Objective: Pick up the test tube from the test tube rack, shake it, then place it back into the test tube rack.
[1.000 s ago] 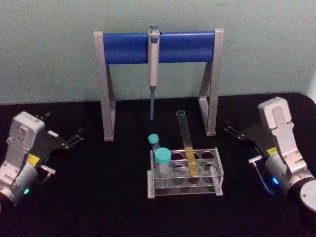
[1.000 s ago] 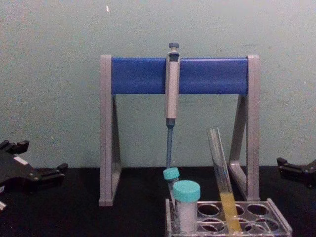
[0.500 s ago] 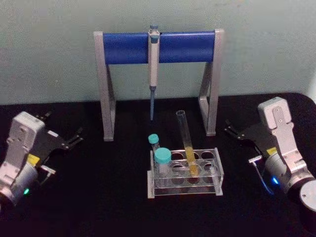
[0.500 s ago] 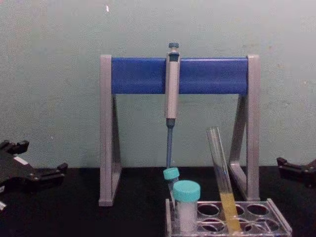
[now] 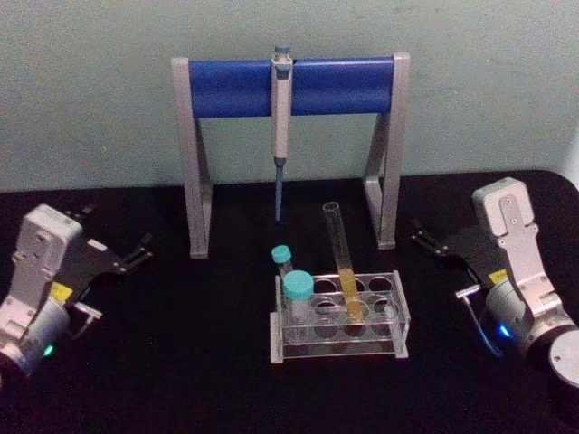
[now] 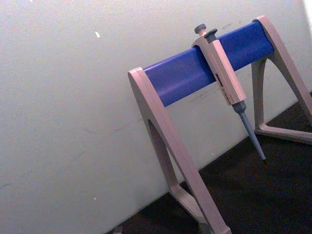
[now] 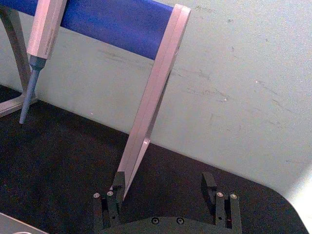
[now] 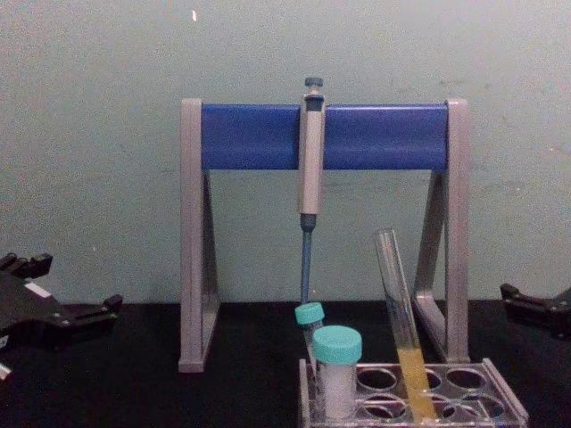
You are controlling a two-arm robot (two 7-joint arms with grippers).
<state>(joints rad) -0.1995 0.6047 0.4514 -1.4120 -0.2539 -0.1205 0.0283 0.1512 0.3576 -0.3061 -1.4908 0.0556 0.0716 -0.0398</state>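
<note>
The low clear plastic test tube rack (image 5: 339, 318) sits at lower centre of the head view on the black table (image 5: 181, 362). In a back-row hole leans the long clear glass test tube (image 5: 342, 262), uncapped, yellow-orange liquid in its lower third. Left of it stand a wide teal-capped white vial (image 5: 297, 298) and a slim teal-capped tube (image 5: 282, 262). The left gripper (image 5: 116, 238) at the left edge and the right gripper (image 5: 432, 244) at the right edge both gape wide, holding nothing.

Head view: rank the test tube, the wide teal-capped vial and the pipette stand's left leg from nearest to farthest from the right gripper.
From the right gripper, open at the table's right side:
1. Test tube, leaning in the test tube rack, mid-table.
2. Wide teal-capped vial, at the rack's left end.
3. Pipette stand's left leg, rear left.
</note>
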